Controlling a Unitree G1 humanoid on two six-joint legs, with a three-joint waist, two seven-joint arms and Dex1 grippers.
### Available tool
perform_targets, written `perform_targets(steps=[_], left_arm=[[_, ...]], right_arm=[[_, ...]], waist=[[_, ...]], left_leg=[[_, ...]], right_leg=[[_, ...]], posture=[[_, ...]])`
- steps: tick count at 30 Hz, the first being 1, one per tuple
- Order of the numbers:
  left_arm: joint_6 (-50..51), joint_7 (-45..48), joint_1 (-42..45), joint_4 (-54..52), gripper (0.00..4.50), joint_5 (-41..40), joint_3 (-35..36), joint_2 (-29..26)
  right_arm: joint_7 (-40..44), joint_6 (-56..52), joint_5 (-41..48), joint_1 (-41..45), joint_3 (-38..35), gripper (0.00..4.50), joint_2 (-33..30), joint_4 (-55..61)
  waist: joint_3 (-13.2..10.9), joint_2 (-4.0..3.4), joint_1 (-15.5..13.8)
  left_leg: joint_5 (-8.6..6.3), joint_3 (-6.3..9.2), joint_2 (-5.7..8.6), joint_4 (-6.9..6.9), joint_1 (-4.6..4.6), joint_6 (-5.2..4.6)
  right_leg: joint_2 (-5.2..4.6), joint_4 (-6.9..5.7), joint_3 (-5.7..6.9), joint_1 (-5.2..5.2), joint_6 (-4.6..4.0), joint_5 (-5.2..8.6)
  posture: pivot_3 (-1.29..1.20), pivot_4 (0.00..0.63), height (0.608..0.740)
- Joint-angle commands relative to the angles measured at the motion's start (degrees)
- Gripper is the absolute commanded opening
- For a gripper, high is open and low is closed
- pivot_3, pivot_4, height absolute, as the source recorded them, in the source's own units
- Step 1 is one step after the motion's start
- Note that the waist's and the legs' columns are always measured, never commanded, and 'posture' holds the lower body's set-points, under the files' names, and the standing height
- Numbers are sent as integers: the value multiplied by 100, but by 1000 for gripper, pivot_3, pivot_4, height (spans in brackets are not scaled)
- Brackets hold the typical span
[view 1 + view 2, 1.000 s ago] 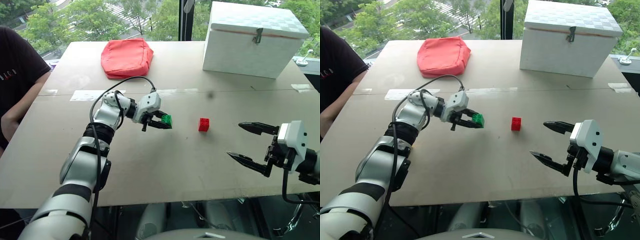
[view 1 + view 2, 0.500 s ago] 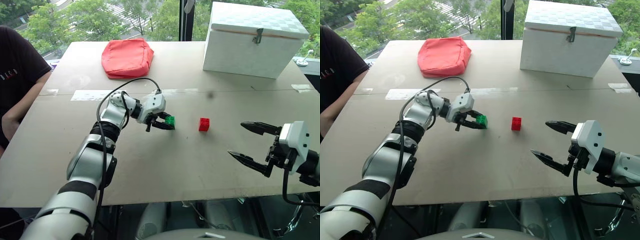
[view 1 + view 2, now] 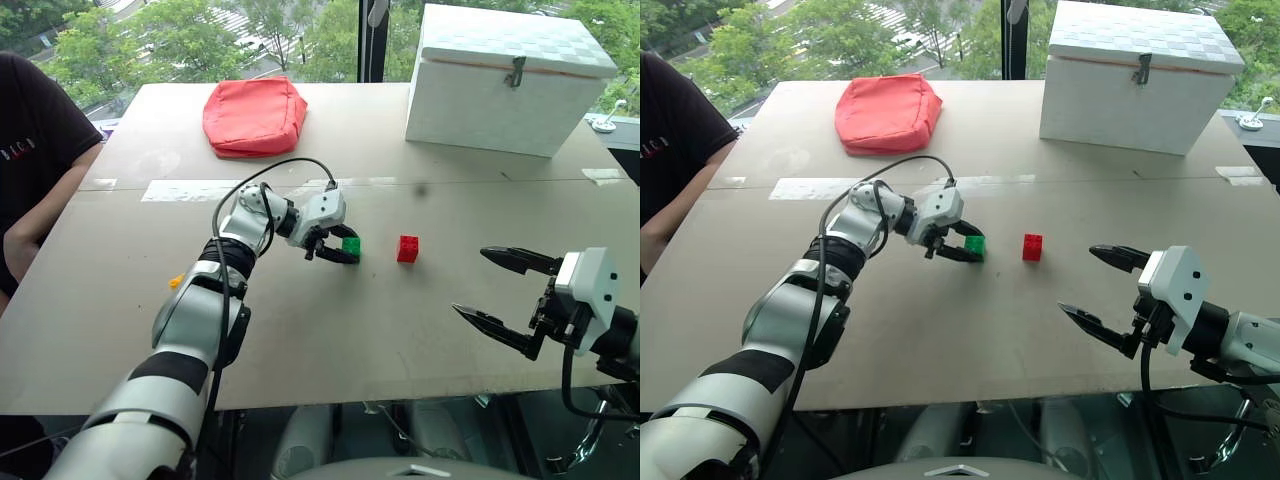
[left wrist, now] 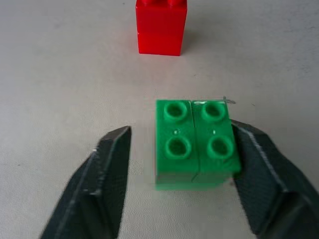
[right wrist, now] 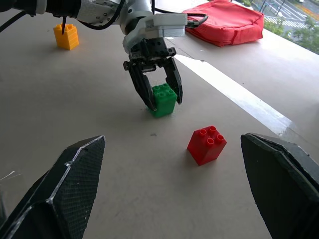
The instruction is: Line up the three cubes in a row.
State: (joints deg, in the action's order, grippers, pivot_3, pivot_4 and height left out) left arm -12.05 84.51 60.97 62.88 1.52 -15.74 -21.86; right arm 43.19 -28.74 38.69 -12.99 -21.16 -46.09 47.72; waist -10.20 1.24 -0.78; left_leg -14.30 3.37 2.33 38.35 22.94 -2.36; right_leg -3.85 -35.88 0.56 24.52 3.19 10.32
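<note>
Green cube (image 4: 195,143) down on the table (image 3: 330,340), just left of the red cube (image 3: 407,249) and level with it, studs up, sitting between the parted fingers of the left gripper (image 3: 970,248): one finger (image 4: 107,174) clear of it, the other right against its side. Yellow cube (image 5: 66,36) well off to the left, partly hidden behind the left arm in the head views. Right gripper (image 3: 505,293) hanging near the table's near-right edge, fingers spread wide, holding nothing.
</note>
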Motion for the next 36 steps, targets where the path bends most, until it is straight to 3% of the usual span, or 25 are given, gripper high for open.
perform_targets(steps=[1,4,8,13,17,22,29,36], left_arm=[[-86,-11,193,-44,4442,-78,250,-67],[272,200,56,-472,4442,-342,526,-337],[2351,36,-1077,-3150,4442,-1338,1434,-1299],[4973,-1574,-2820,-6340,4442,-2437,3014,-2001],[6329,-4224,-4186,-8570,4442,-1999,4575,-1283],[7603,-6485,-5291,-10698,4442,-1139,5167,133],[7970,-7784,-6172,-11820,4442,-776,4718,1669],[7421,-8409,-6366,-11407,4442,-538,4323,2139]], right_arm=[[-82,16,77,-45,-202,4500,-14,242],[-98,17,90,3,-150,4500,-32,249],[25,73,196,456,175,4500,-46,36],[249,129,186,1128,793,4500,34,-344],[685,244,115,1902,1474,4500,206,-929],[1098,215,196,2497,1880,4500,300,-1281],[1482,138,212,2857,2066,4500,275,-1603],[1623,30,218,2979,2047,4500,241,-1629]], waist=[[0,0,0],[0,0,15],[-1,-3,172],[0,-4,230],[0,-4,117],[5,8,8],[10,10,-84],[10,11,-40]], left_leg=[[0,0,0,0,0,0],[0,0,-1,0,0,0],[0,-4,-18,-3,-5,1],[-2,-4,-45,-7,-15,5],[-2,-6,-45,-4,-21,7],[-2,-1,-37,-1,-26,10],[-1,8,-34,-1,-28,21],[-2,3,-37,-2,-40,20]], right_leg=[[0,0,0,0,0,0],[1,0,0,0,-1,-1],[8,-2,-8,2,-15,-9],[21,-1,-11,3,-18,-10],[19,3,-13,-2,-16,-9],[21,11,-7,-15,-31,-19],[22,9,0,-20,-35,-18],[25,9,0,-30,-55,-5]], posture=[[0,150,740],[0,150,740],[0,150,740],[0,150,740],[0,150,740],[0,150,740],[0,150,740],[0,150,740]])
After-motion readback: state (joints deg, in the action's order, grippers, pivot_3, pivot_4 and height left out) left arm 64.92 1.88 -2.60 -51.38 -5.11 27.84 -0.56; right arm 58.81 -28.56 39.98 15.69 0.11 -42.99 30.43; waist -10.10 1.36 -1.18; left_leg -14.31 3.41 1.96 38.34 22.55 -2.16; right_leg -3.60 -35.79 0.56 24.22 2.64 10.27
